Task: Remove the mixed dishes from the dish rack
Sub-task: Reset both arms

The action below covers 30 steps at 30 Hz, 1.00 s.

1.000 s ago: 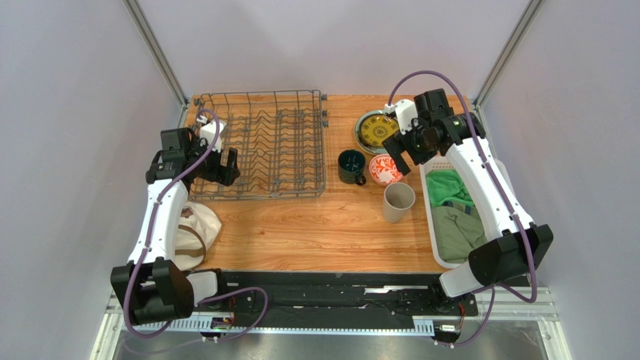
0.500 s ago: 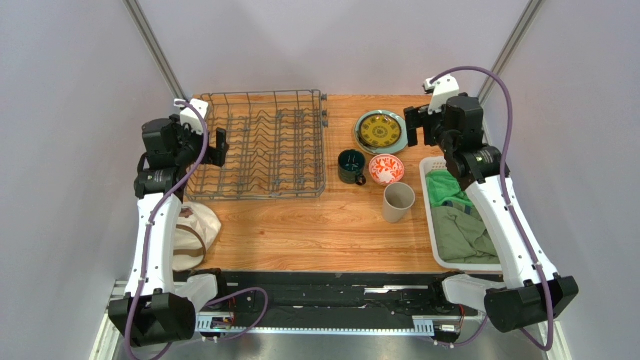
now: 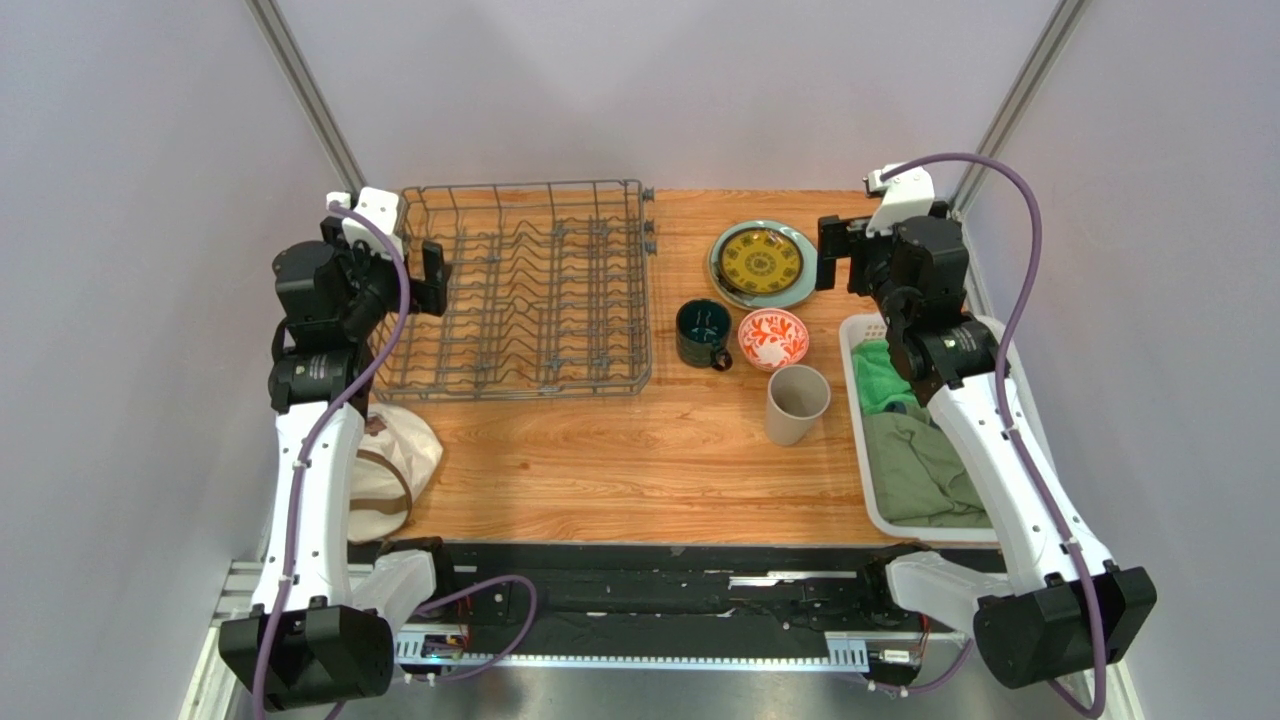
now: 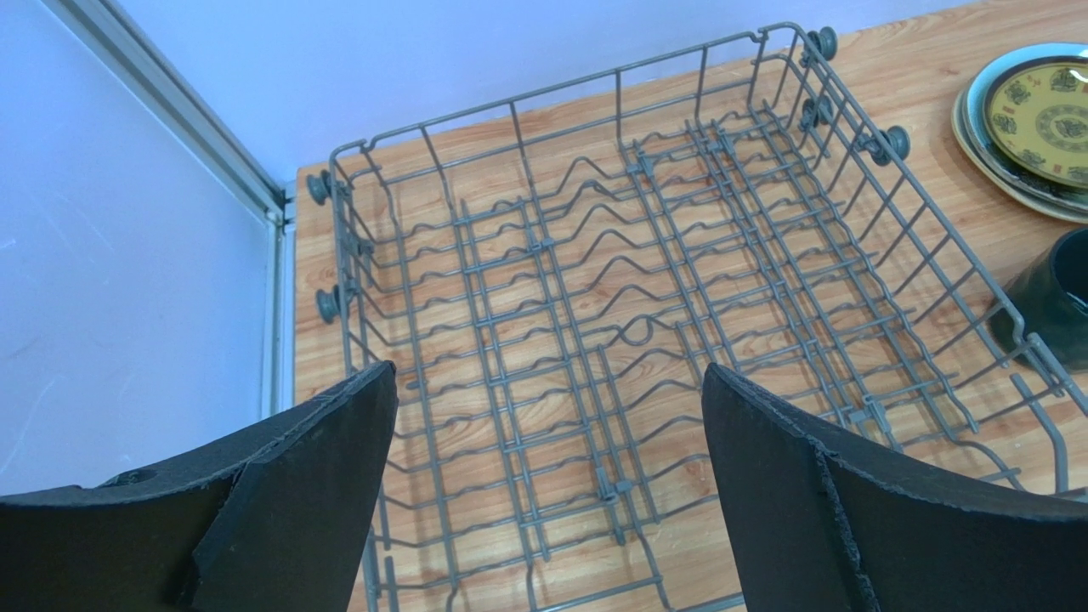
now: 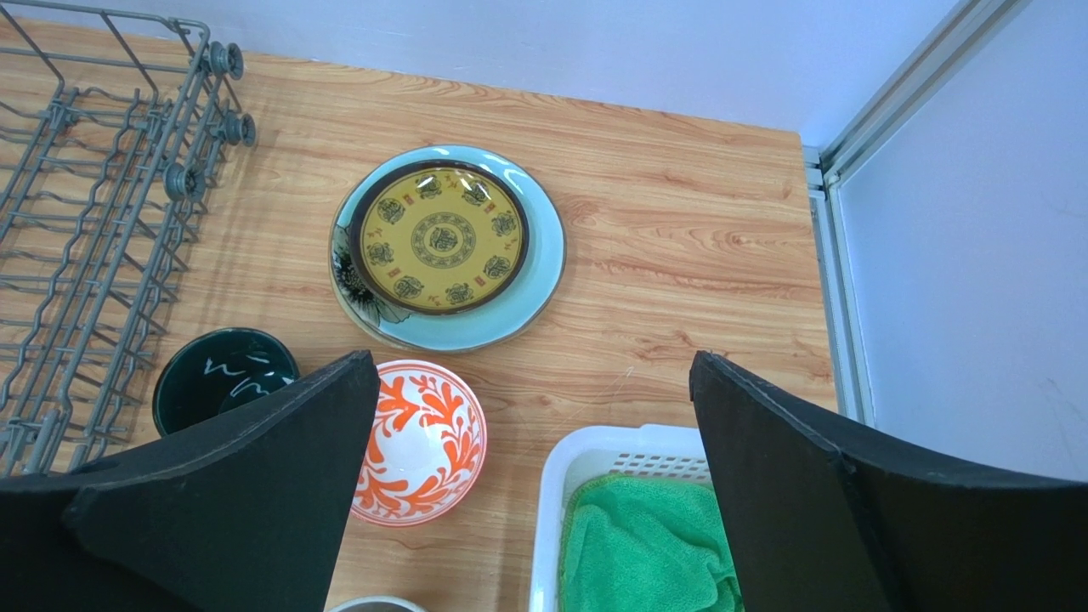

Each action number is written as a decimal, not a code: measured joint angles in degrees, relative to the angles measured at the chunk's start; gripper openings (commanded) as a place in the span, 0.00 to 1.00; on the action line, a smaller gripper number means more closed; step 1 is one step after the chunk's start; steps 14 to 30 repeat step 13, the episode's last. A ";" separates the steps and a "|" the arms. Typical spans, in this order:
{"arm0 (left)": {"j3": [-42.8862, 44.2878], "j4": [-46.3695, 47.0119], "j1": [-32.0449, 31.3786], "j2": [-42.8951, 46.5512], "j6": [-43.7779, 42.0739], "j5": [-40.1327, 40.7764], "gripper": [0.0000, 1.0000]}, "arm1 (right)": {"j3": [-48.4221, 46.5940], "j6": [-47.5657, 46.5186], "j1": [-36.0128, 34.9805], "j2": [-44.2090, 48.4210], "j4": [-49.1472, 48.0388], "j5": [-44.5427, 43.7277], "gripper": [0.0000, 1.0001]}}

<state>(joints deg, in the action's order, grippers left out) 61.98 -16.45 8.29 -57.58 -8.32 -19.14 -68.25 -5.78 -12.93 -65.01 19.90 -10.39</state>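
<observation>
Grey wire dish rack [image 3: 526, 285] sits back-left on wooden surface [image 3: 631, 465]. Right of it: yellow-and-dark patterned plate [image 3: 757, 263] atop pale green plate [image 5: 547, 255], dark green mug [image 3: 700, 333], red-and-white bowl [image 3: 772, 338], beige cup [image 3: 796, 402]. Left jaws and right jaws both spread wide, gripping nothing.

Partly hidden bits
Right wrist view: dark green mug [image 5: 215, 378] half behind a finger [image 5: 204, 510], beige cup [image 5: 373, 604] cropped by bottom edge.

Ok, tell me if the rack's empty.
Empty. The rack shows only bare prongs; plates, bowl, mug and cup sit on the table.
</observation>
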 measured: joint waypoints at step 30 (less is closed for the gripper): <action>-2.32 5.35 0.00 1.01 2.05 -0.28 0.97 | 3.76 0.04 -0.02 4.68 -4.57 -1.16 1.00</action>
